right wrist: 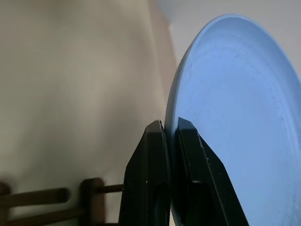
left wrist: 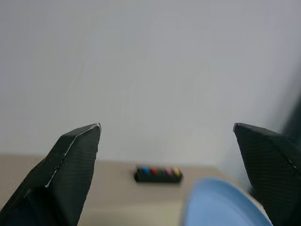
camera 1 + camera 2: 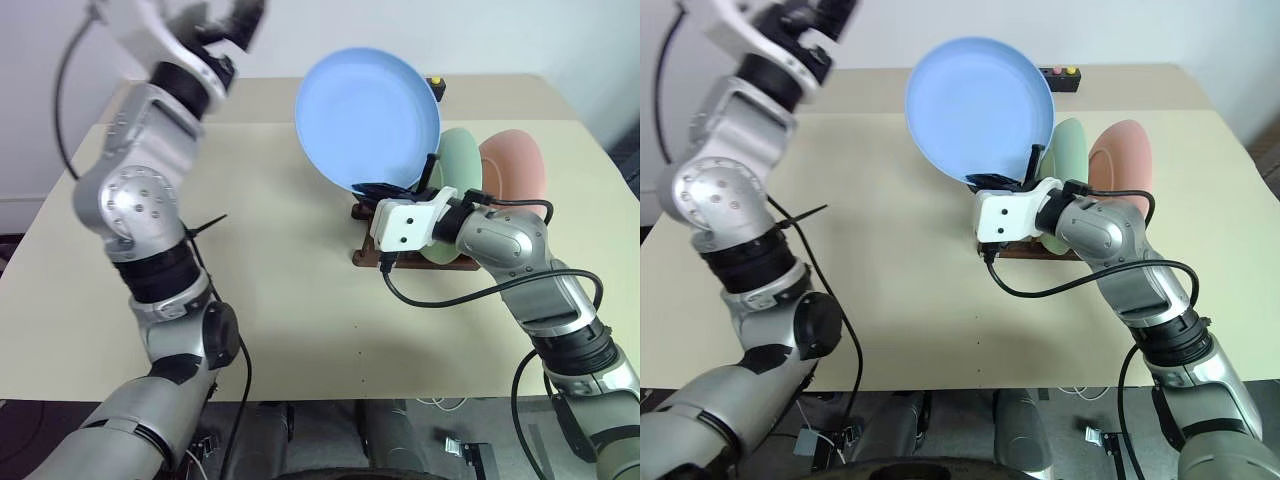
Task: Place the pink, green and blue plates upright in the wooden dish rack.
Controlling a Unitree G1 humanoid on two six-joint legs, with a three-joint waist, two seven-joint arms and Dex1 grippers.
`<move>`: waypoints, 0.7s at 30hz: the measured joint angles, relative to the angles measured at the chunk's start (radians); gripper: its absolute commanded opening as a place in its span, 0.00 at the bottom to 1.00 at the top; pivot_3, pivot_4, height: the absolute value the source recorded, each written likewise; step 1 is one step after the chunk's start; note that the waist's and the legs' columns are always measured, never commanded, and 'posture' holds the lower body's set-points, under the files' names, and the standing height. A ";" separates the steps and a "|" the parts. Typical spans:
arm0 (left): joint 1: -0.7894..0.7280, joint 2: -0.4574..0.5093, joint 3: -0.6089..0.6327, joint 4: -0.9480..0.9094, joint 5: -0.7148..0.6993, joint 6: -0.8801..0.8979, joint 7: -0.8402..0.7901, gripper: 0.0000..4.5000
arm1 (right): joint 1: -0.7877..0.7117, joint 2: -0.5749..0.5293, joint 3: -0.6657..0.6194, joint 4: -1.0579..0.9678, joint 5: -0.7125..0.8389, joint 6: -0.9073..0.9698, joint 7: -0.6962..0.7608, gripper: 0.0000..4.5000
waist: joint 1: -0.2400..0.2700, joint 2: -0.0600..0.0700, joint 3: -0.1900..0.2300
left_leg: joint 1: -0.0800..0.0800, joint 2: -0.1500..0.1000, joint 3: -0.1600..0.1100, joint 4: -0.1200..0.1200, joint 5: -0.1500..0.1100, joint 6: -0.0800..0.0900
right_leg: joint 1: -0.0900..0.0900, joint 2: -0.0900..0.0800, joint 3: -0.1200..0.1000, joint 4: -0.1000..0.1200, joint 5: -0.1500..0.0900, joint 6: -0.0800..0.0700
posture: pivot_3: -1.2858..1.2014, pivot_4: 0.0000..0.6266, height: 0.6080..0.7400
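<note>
A: Logging the head views first. Right pincer (image 3: pixel 385 192) is clamped on the lower rim of the blue plate (image 3: pixel 368 118), holding it upright above the near end of the wooden dish rack (image 3: pixel 365 256). The green plate (image 3: pixel 460 165) and the pink plate (image 3: pixel 513 165) stand on edge in the rack behind it. Left pincer (image 3: pixel 230 25) is raised high over the counter (image 3: pixel 300 300), jaws spread wide, holding nothing.

B: Left wrist view?

A: Both fingers (image 2: pixel 70 165) stand far apart with only wall between them; the black button box (image 2: pixel 158 174) sits at the counter's back edge, and the blue plate's rim shows low in view.

B: Right wrist view?

A: Two fingers (image 1: pixel 150 179) pinch the blue plate's rim, one on each face. Rack pegs (image 1: pixel 91 193) lie below the plate's edge.

B: Risks?

A: My judgement: the grip is a thin pinch at one rim point, so the plate could pivot or slip. Lowered off-line, its edge may land on a peg rather than between pegs, or knock the green plate over.
</note>
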 measured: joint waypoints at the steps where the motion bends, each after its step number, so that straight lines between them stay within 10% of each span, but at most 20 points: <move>1: 0.004 0.027 0.007 0.012 -0.001 -0.020 -0.003 0.97 | -0.011 0.002 -0.002 0.007 -0.005 -0.012 -0.008 0.00 | 0.001 0.000 0.000 | 0.000 0.000 0.000 0.000 0.000 0.000 | 0.000 0.000 0.000 0.000 0.000 0.000 | 0.52 0.24 1.00; 8: 0.165 0.204 -0.028 0.136 0.081 -0.135 -0.080 0.97 | -0.072 0.129 -0.097 0.018 0.126 0.060 -0.053 0.00 | -0.001 0.000 0.000 | 0.001 0.000 0.000 0.000 0.000 0.000 | 0.000 0.000 0.000 0.000 0.000 -0.001 | 0.52 0.24 1.00; 21: 0.506 0.213 -0.314 0.142 0.152 -0.315 -0.366 0.97 | -0.069 0.282 -0.264 -0.211 0.724 0.538 -0.045 0.00 | 0.001 0.000 -0.001 | 0.000 0.001 -0.001 -0.001 0.000 0.001 | 0.000 0.000 0.000 0.001 0.001 -0.001 | 0.52 0.24 1.00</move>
